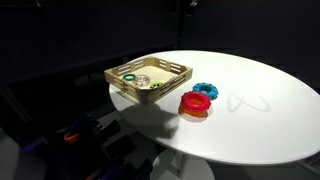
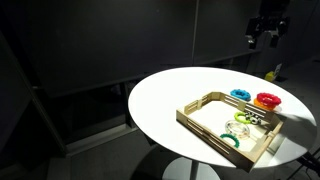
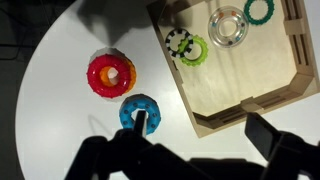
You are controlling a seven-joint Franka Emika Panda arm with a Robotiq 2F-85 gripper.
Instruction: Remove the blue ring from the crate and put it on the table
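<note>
Scene: large round white counter (image 1: 262,120) (image 2: 165,100) (image 3: 55,110) against a dark background.

Shallow square light-wood crate with slatted sides (image 1: 125,88) (image 2: 215,140) (image 3: 240,110) sits on the counter. Its floor holds several small rings:
- a bright green toothed ring (image 3: 194,51) overlapping a black-and-white one (image 3: 177,40)
- a pale, glassy-looking ring (image 3: 228,27)
- a dark green ring (image 3: 259,10) at the picture's top edge

Small teal-blue chunky ring with a centre hole (image 1: 205,91) (image 2: 240,95) (image 3: 139,112):
- lies flat on the bare counter, outside the crate
- near one crate wall but apart from it

Stack of a red chunky ring (image 1: 196,104) (image 2: 267,99) (image 3: 110,73) on an orange one:
- also flat on the counter
- just beside the blue ring; the two do not touch

End effector (image 2: 268,36) (image 3: 200,122):
- in an exterior view it hangs high, well above the counter and the rings
- in the wrist view its two dark fingers (image 3: 141,122) stand wide apart with nothing between them
- one finger overlaps the blue ring in the picture, the other sits near the crate's corner
- jaws are spread and holding nothing

Small yellow object (image 2: 272,73) beyond the far counter edge is too small to identify.
</note>
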